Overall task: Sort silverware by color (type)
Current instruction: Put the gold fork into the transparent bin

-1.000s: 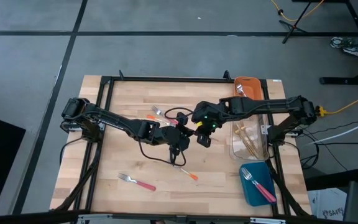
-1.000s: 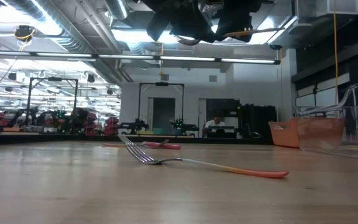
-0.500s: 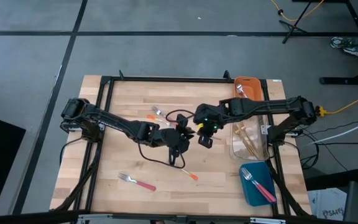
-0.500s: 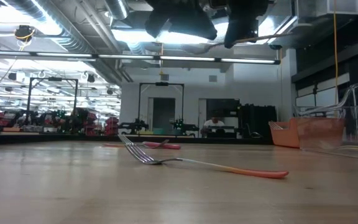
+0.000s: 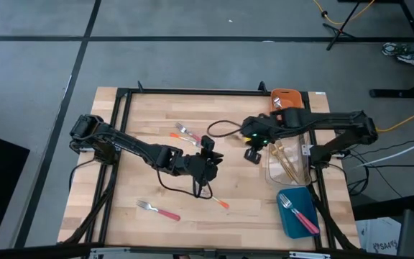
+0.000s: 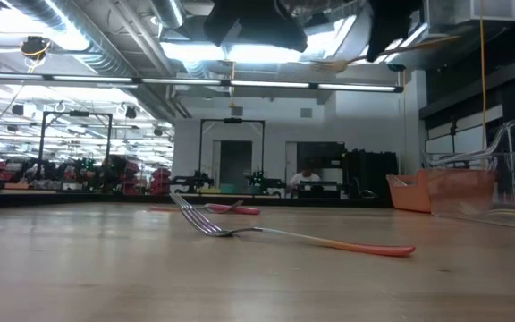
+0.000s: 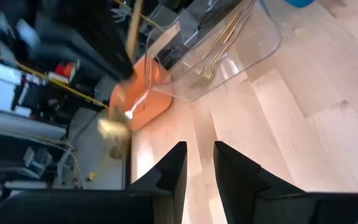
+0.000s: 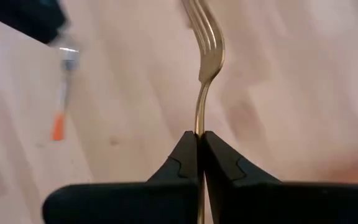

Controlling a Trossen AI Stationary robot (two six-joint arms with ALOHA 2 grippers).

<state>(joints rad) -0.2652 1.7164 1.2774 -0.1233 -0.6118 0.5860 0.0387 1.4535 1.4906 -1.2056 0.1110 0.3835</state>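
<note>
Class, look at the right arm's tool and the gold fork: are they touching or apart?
Touching. The right wrist view shows the right tool shut on the gold fork, its thin handle pinched between the two fingers with no gap.

Grey floor (image 5: 192,57); ceiling strip lights (image 6: 266,85).

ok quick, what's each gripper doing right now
left gripper: open, holding nothing.
right gripper: shut on the gold fork.
</note>
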